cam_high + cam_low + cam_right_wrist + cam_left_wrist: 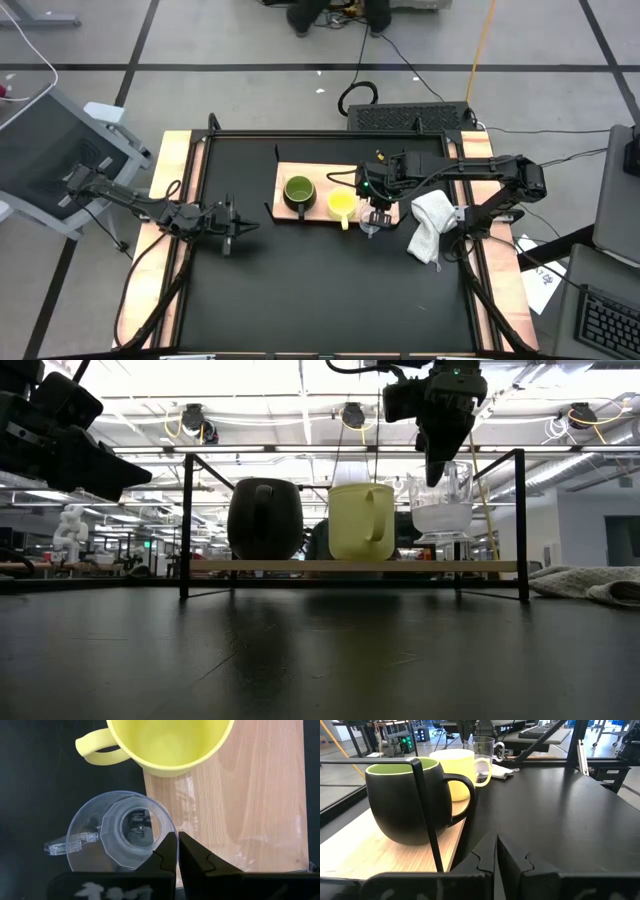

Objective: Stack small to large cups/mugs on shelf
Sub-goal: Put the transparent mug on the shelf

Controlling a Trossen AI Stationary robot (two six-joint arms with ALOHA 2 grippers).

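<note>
Heads up: your right gripper (177, 851) is pinched shut on the clear cup (122, 832) rim, overhanging the shelf (250, 795) edge. Let go crooked and it tips off.

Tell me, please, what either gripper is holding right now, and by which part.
The right gripper pinches the rim of the clear cup over the shelf edge. The left gripper holds nothing.
</note>
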